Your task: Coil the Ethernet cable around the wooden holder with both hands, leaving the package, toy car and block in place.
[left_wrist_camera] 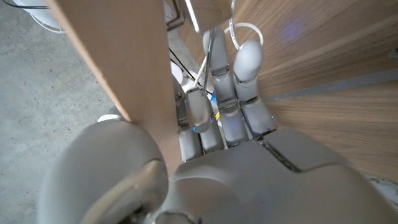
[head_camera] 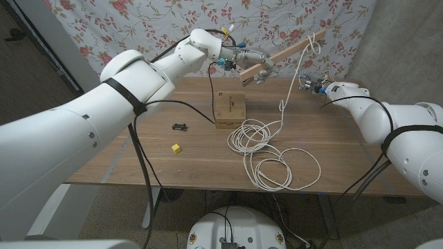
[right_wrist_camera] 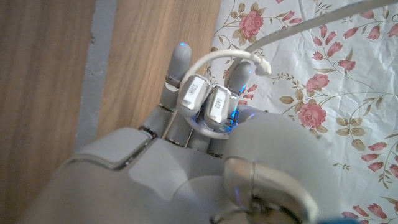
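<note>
The left hand (head_camera: 257,69) has its fingers (left_wrist_camera: 249,65) clenched round one flat wooden holder (head_camera: 284,54), raised above the tabletop (head_camera: 138,149). The right hand (head_camera: 313,84) pinches one smooth white cable (head_camera: 266,149), mostly looped on the tabletop beside one cardboard package (head_camera: 229,110), one small black toy car (head_camera: 181,126), one yellow block (head_camera: 176,147).

A makeshift robot test room: a plain wooden table (head_camera: 332,162) on a bare concrete floor (head_camera: 118,207), with a flowered cloth backdrop (head_camera: 138,24) hung behind its far edge.

Package (head_camera: 230,109) crowds cable coils (head_camera: 257,137); toy car (head_camera: 181,126) stands apart
</note>
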Controlling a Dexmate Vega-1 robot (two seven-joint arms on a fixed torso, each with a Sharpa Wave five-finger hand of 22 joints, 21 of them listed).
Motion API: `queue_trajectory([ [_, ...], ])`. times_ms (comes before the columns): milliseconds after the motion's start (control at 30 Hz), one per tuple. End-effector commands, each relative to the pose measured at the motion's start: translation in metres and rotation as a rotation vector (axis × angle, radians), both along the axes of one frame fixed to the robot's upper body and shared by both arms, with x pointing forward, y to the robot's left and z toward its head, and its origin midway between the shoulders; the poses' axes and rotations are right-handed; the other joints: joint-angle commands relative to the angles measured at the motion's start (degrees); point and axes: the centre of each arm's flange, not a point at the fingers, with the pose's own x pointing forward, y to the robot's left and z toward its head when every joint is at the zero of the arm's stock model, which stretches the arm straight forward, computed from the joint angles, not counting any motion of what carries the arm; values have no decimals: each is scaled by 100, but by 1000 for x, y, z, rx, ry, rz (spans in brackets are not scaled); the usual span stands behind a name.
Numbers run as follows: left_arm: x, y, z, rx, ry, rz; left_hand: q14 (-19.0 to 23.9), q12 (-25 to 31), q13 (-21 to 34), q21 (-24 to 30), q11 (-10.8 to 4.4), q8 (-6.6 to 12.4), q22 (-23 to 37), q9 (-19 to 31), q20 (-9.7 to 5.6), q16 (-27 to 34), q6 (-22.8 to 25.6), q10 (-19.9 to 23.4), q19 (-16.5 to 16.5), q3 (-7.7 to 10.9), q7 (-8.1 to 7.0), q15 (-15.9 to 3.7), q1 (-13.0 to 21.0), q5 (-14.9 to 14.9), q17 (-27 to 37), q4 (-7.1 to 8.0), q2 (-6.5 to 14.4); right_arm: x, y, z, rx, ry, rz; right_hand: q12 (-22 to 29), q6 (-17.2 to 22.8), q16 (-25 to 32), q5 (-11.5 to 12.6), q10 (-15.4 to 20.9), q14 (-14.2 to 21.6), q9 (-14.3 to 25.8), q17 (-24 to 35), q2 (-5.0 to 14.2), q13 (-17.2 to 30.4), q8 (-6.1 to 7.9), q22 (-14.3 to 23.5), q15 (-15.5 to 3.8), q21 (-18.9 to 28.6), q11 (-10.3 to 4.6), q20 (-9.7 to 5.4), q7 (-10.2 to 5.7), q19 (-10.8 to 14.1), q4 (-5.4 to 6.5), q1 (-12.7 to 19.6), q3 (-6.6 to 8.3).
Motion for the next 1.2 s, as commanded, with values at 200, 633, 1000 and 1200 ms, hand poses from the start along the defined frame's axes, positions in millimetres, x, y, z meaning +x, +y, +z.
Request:
queue_trajectory([
  [200,11,-3,-1,-52,9,76,1249,1,-3,44,-40,42,150,16,-252,3381,80,114,55,35,52,-1010,727,60,1514,5,783,-67,-49,-63,-78,-310,466,28,62,11,-51,59,252,1,-1,24,6,77,10,-201,31,12,-334,179,35,-44,-29,97],
  [633,16,-9,-1,-100,27,110,1255,4,-2,50,-76,62,250,8,-255,3398,93,140,112,60,72,-1040,721,91,1593,1,803,-136,-65,-71,-94,-559,518,28,65,9,-76,62,254,-24,-1,18,7,117,11,-200,44,9,-333,188,31,-49,-47,133],
  [1000,22,-16,0,-132,13,169,1241,4,-2,24,-69,84,356,30,-270,3381,76,154,130,79,70,-1046,715,108,1632,0,820,-185,-51,-59,-197,-703,603,30,57,9,-96,72,258,-61,-1,19,7,136,9,-199,54,9,-347,188,57,-54,-59,165],
  [1200,22,-23,0,-113,-5,191,1248,5,-1,22,-72,95,386,36,-271,3384,77,158,151,87,66,-1058,707,105,1659,4,842,-206,-41,-49,-277,-736,638,31,56,9,-108,78,268,-105,-2,19,8,136,1,-201,54,6,-358,188,89,-58,-63,192],
])
